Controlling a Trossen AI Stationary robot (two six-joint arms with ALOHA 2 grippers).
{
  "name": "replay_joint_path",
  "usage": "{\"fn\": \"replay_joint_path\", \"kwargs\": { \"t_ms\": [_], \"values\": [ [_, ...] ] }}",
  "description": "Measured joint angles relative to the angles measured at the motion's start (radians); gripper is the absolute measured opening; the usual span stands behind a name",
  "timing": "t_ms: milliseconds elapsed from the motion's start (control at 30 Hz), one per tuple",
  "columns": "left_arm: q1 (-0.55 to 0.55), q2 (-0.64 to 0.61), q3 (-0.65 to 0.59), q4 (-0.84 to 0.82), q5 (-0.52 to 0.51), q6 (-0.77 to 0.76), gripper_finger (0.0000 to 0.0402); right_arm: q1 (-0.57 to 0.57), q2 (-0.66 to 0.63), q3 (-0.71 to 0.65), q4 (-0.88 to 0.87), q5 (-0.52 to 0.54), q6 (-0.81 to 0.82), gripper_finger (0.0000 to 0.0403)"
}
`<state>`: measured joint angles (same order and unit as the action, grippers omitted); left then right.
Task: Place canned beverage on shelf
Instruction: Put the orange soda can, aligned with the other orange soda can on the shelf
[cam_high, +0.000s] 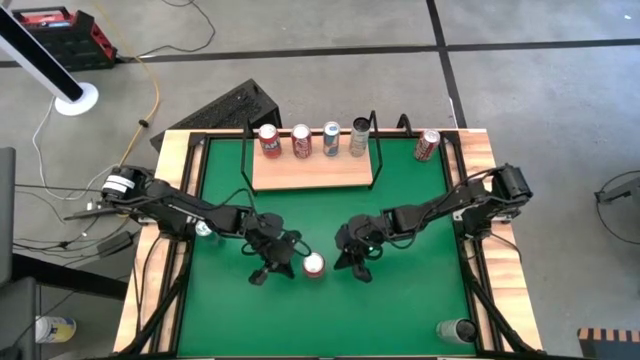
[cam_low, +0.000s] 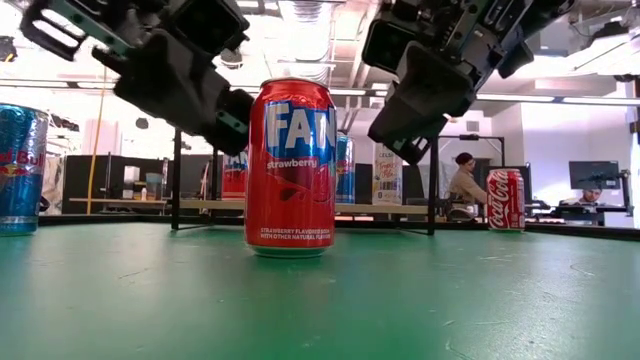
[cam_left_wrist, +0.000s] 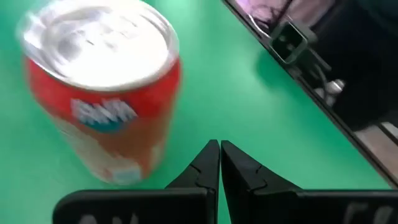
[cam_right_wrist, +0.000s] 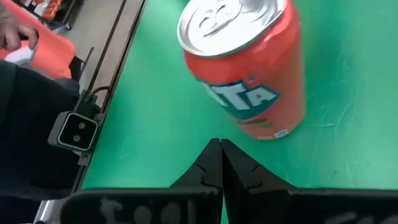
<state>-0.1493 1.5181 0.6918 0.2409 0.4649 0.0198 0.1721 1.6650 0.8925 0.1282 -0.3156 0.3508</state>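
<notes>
A red strawberry soda can (cam_high: 313, 265) (cam_low: 290, 168) stands upright on its base on the green table top, near the middle. My left gripper (cam_high: 268, 264) (cam_left_wrist: 219, 148) hovers shut just to the can's left. My right gripper (cam_high: 357, 263) (cam_right_wrist: 219, 145) hovers shut just to its right. Both point slantwise down toward the can (cam_left_wrist: 102, 87) (cam_right_wrist: 249, 68) and stand clear of it. The shelf (cam_high: 312, 172), a light-wood board with black rod ends, lies at the far side and carries several cans (cam_high: 300, 141) along its far edge.
A red cola can (cam_high: 427, 145) (cam_low: 505, 200) stands on the table to the right of the shelf. Another can (cam_high: 455, 330) stands at the near right corner, and a blue can (cam_low: 20, 170) shows at the left in the low view. Wooden edges (cam_high: 175, 200) border the table.
</notes>
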Motion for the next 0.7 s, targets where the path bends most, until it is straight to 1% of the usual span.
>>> {"fn": "replay_joint_path", "kwargs": {
  "t_ms": [167, 400, 500, 700],
  "values": [
    [-0.001, 0.038, 0.012, 0.079, -0.005, 0.0, 0.0, 0.0, 0.0, 0.0, 0.003, 0.0, 0.0, 0.002],
    [0.011, 0.11, 0.077, 0.073, 0.078, 0.054, 0.0, 0.0, 0.0, 0.0, 0.002, 0.0, 0.001, 0.002],
    [0.024, 0.118, 0.089, 0.058, 0.092, 0.074, 0.0, 0.004, 0.0, 0.0, -0.003, 0.0, 0.001, 0.002],
    [0.041, 0.117, 0.093, 0.044, 0.077, 0.081, 0.0, 0.012, 0.0, 0.0, -0.027, -0.023, 0.016, 0.002]
  ]
}}
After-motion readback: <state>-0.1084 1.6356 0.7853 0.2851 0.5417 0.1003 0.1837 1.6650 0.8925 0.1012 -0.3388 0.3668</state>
